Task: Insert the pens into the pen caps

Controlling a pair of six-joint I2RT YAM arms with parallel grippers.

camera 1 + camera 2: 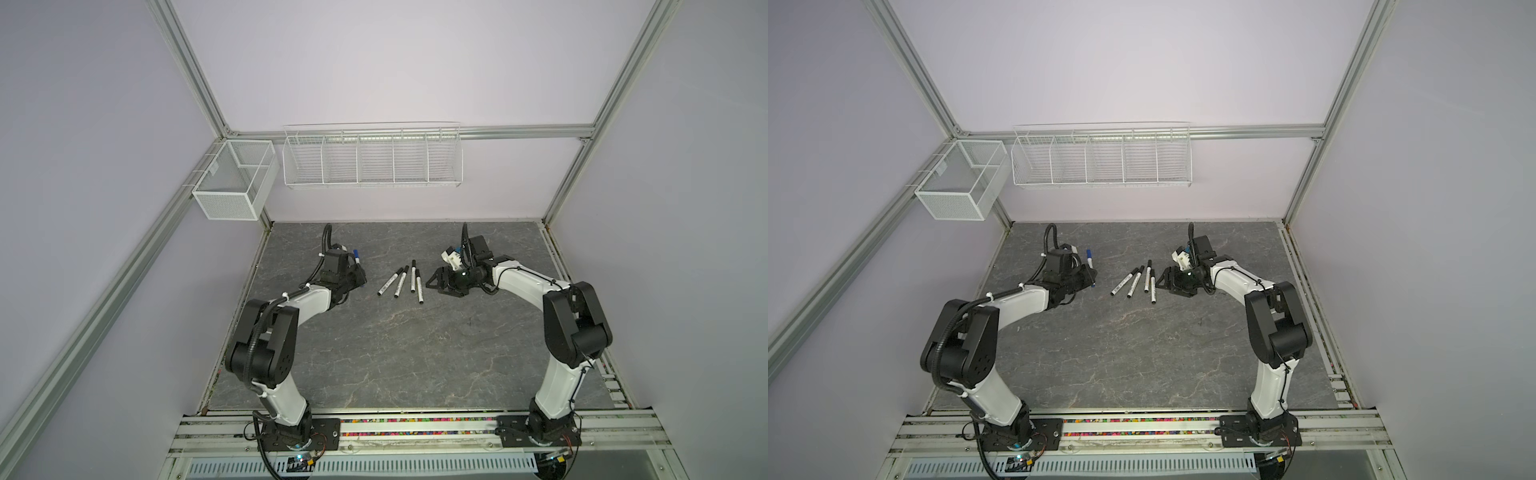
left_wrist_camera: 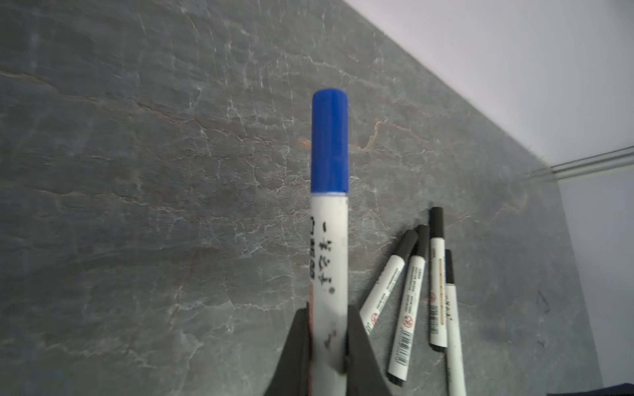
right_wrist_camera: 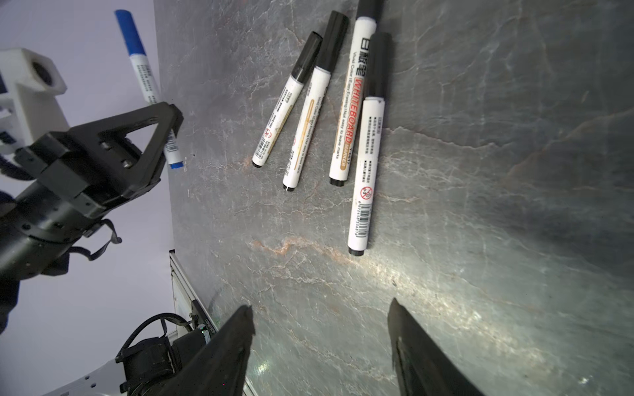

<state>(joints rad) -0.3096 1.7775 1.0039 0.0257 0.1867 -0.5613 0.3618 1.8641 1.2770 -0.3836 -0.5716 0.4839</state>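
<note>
Blue pen (image 2: 329,240), capped, clenched in L gripper (image 2: 327,310); R gripper (image 3: 321,305) jaws apart, empty, near 4 capped black pens (image 3: 343,113)

Pale lilac walls (image 1: 374,62), aluminium frame posts (image 1: 190,66), grey veined tabletop (image 1: 395,353), white wire rack (image 1: 374,166), white mesh bin (image 1: 224,205).

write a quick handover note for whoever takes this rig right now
The left gripper is shut on the blue pen, with its blue cap already on and pointing up.
The right gripper is open and empty, just beside the four black pens.
Those four lie capped, close together, mid table.
Done: all five look capped.
To do: probably just set the blue pen down.
</note>
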